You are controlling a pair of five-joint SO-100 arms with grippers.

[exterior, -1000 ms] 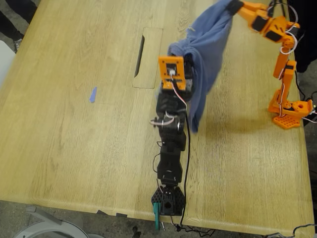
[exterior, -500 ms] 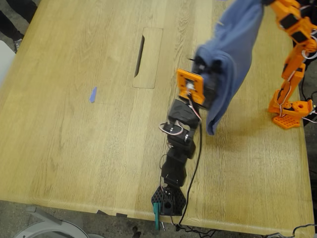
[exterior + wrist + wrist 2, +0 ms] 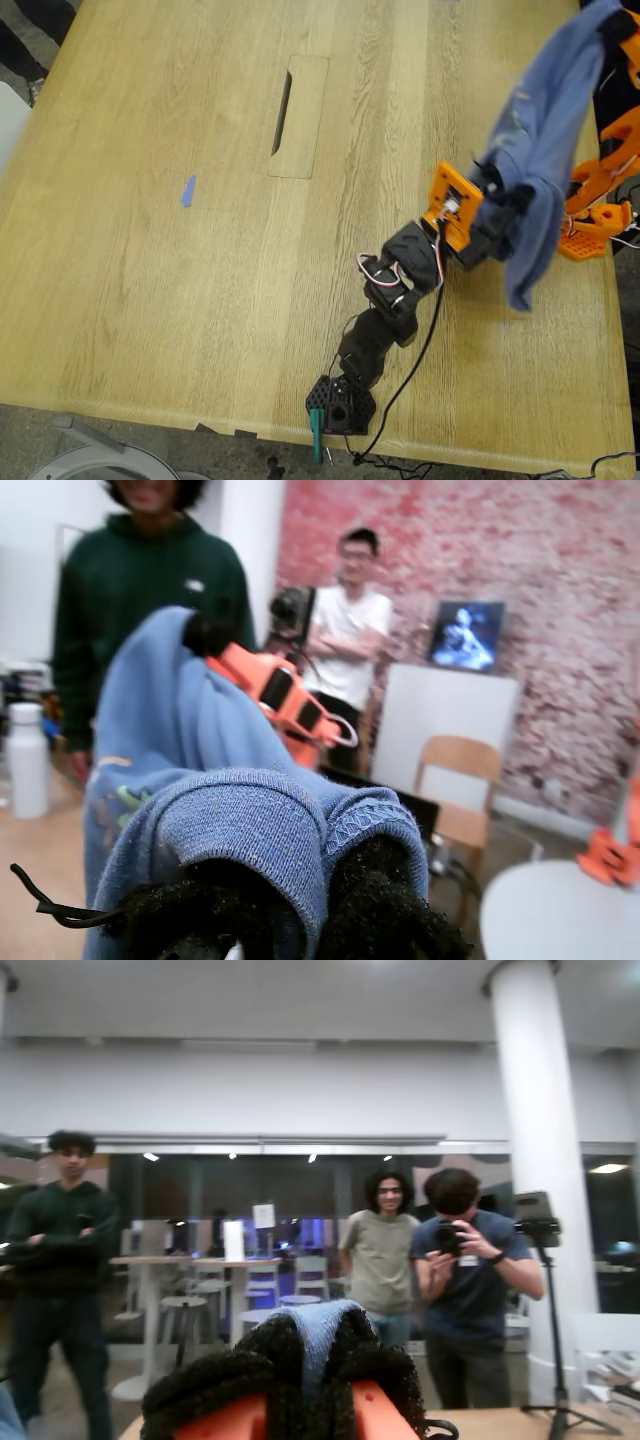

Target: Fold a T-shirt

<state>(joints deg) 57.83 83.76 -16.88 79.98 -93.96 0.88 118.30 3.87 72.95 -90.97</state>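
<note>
Slate-blue cotton hangs in the air at the exterior view's right: the T-shirt (image 3: pixel 545 150) is off the wooden table (image 3: pixel 150 250), stretched between my two grippers, with one loose end drooping below the lower one. My first gripper (image 3: pixel 497 197), on the black arm (image 3: pixel 385 300) with the orange wrist plate, is clamped on a bunched fold of the shirt; in the first wrist view its fuzzy black fingertips (image 3: pixel 385 905) press together with a ribbed hem of the fabric (image 3: pixel 260 820) caught between them. My second gripper (image 3: pixel 612 25), on the orange arm (image 3: pixel 600 185) at the exterior view's upper right, pinches the other end of the shirt higher up; the second wrist view shows a narrow strip of blue knit (image 3: pixel 315 1335) squeezed between its two black padded fingertips (image 3: pixel 375 1380). The first wrist view also shows that orange arm (image 3: pixel 285 700) beyond the raised cloth, and a bit of colourful print (image 3: pixel 120 800) on the shirt. The black arm's base (image 3: pixel 340 405) sits at the table's near edge in the exterior view, and the orange arm's base (image 3: pixel 592 232) stands at that view's right, near the table's edge. A small blue tape scrap (image 3: pixel 187 190) lies on the table at the exterior view's left, well apart from both arms, and a long slot (image 3: pixel 282 98) is cut into the tabletop. Several people stand in the background of both wrist views, blurred.
</note>
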